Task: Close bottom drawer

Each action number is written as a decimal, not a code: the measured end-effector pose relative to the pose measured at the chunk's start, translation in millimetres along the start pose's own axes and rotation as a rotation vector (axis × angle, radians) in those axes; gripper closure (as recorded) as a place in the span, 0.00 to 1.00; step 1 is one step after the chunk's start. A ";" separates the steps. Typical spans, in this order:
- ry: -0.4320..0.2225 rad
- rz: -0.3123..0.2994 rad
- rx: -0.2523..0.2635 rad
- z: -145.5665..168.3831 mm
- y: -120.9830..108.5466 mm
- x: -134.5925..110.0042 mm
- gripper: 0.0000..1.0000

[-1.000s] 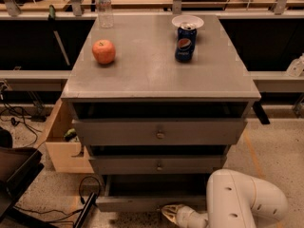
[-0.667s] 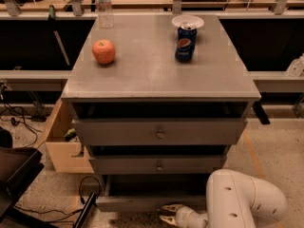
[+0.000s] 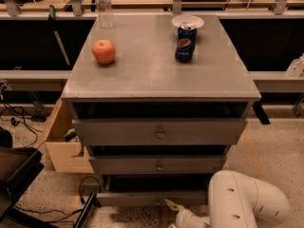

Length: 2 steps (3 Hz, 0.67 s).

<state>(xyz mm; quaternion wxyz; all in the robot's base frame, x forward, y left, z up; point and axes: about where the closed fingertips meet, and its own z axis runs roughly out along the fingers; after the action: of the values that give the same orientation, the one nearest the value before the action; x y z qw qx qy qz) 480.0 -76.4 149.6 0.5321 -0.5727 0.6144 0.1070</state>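
Our pale hand (image 3: 176, 212) sat low, its gripper wide open; the long, shallow grey bottom drawer (image 3: 135, 198) stood slightly open just ahead of it. We judged a square, steady push at mid-front would seat it without skewing.

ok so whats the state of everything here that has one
bottom drawer, pulled out, not yet closed
middle drawer, partly out
top drawer, partly out
pepsi can, upright
water bottle, upright
end effector, low, by the bottom drawer's front
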 end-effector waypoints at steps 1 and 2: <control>0.000 0.000 0.000 -0.3 0.5 -0.2 0.17; 0.000 0.000 0.000 -0.5 1.1 -0.4 0.40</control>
<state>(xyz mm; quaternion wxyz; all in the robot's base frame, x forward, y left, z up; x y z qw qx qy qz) 478.8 -76.2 149.6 0.5322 -0.5727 0.6143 0.1070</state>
